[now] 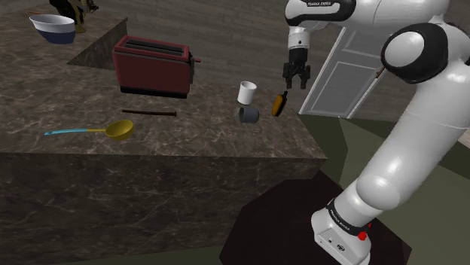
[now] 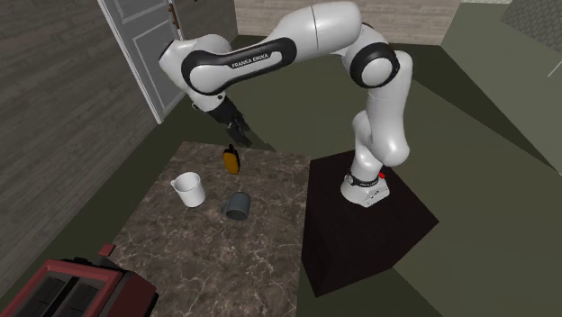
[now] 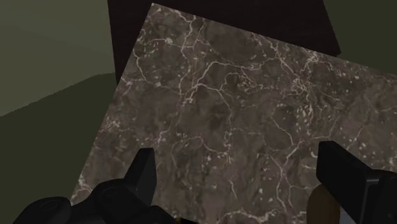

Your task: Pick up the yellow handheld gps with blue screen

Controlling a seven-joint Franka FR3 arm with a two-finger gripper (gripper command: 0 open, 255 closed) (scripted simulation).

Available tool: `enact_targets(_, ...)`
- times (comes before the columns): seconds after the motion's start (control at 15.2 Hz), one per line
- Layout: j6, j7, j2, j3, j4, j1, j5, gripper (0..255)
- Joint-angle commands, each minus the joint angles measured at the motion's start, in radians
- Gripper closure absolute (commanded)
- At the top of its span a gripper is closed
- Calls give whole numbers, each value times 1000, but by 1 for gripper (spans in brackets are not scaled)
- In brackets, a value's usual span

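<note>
So the hand (image 1: pixel 295 77) is hanging in the air over the far corner of the marble worktop (image 1: pixel 188 143), pointing down. In the wrist view its two black fingers (image 3: pixel 143 173) stand wide apart with just bare marble between them, so it's open and holding nothing. The yellow-orange handheld gps (image 1: pixel 279 103) sits on the worktop close to that corner, at about 7 o'clock from the hand in the shoulder view, with a visible gap between the two, so no contact. At roughly 10 o'clock from the gps there's an upright white mug (image 1: pixel 247 92), and at 8 o'clock a grey cup (image 1: pixel 249 114) lying on its side, both near it but not touching. Further out at 9 to 10 o'clock from the mug is a red toaster (image 1: pixel 153 66), with a thin dark stick (image 1: pixel 149 112) lying in front of it. A yellow spoon with a blue handle (image 1: pixel 102 129) is at 8 o'clock from the stick, and a white and blue bowl (image 1: pixel 53 28) is at 10 o'clock from the toaster. A white panelled door (image 1: pixel 343 75) stands behind the hand.
</note>
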Motion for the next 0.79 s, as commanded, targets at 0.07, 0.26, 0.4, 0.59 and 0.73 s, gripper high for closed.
enact_targets(0.07,-113,-52,211,-10,235,-37,16,0)
enact_targets(0.26,-255,-92,444,-7,528,-87,31,0)
enact_targets(0.4,-268,-96,484,-4,568,-96,33,0)
enact_targets(0.59,-223,-94,478,-3,517,-92,32,0)
enact_targets(0.73,-196,-94,477,-3,488,-90,33,0)
